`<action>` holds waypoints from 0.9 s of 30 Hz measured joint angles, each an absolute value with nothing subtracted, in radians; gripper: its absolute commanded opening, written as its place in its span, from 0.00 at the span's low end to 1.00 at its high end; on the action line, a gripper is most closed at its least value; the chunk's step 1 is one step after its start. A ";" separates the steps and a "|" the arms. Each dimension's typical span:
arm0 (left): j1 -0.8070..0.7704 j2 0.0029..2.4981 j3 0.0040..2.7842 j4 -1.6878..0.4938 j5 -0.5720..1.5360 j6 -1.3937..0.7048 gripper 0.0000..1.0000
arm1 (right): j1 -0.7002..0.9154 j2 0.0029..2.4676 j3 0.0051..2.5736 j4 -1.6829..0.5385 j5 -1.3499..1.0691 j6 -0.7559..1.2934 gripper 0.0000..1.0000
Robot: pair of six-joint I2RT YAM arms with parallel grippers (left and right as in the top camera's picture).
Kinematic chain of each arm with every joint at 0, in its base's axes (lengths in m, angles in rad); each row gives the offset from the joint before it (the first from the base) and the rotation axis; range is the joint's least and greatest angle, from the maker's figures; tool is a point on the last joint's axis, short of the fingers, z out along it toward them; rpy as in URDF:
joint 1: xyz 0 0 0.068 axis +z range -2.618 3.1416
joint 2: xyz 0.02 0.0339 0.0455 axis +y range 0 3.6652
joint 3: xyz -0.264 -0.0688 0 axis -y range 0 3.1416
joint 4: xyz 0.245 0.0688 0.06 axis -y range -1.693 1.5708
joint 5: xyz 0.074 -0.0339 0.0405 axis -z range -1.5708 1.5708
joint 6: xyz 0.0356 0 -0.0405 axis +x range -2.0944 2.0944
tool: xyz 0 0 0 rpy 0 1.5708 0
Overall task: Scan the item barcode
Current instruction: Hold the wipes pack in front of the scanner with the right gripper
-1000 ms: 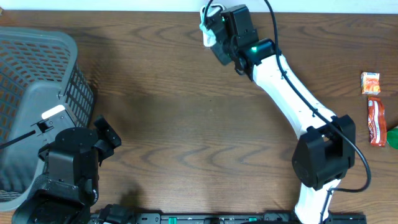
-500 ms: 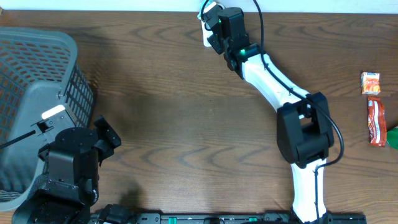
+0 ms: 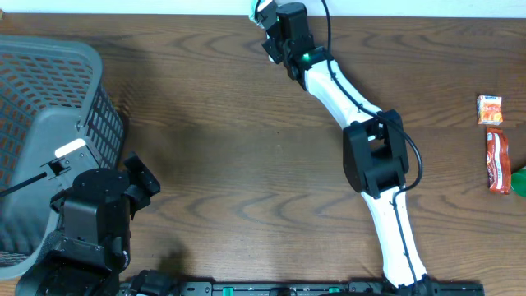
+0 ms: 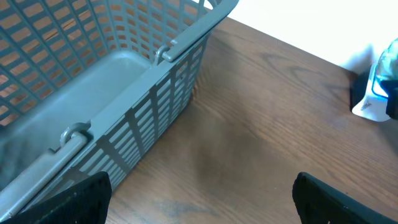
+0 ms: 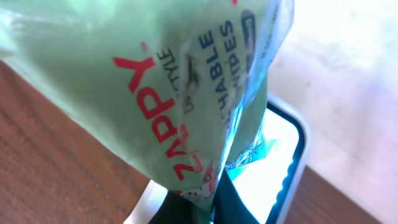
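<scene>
Right gripper (image 3: 273, 23) is clamping shut on the wipes pouch (image 5: 155, 93), and the pouch is crowding my wrist camera. It is a soft pale-green film pack, glossy and creased, with red and blue lettering running along its length. That long axis is slanting away from my fingers and from the scanner (image 5: 297, 163). The scanner is lying just behind the pouch's gripped end and is partly hidden by it. I am seeing a dark body, a rounded white rim and a window glowing bluish. No barcode is showing on the face turned to me, so I am judging that it sits on the hidden side. The coming move is likely turning on angling that side at the window. Past the scanner the brown wood-grain table (image 3: 246, 164) is giving way to a pale wall. My arm is reaching across to the table's far edge. Left gripper (image 4: 199, 202) is hanging wide open and empty, well apart from me, beside the grey lattice basket (image 4: 124, 93); I am plainly the nearer arm.
</scene>
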State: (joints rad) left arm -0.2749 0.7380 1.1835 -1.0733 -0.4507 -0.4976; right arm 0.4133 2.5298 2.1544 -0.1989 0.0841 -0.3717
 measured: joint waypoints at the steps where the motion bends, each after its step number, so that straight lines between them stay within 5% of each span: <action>1: -0.275 0.738 1.184 -1.074 -0.451 -0.498 0.93 | 0.413 2.530 2.157 -0.214 0.083 -0.371 0.01; 11: -0.275 0.738 1.184 -1.073 -0.451 -0.498 0.93 | 0.414 2.530 2.215 -0.417 0.064 -0.429 0.01; 27: -0.275 0.738 1.184 -1.073 -0.451 -0.498 0.93 | 0.406 2.530 2.251 -0.432 0.132 -0.639 0.01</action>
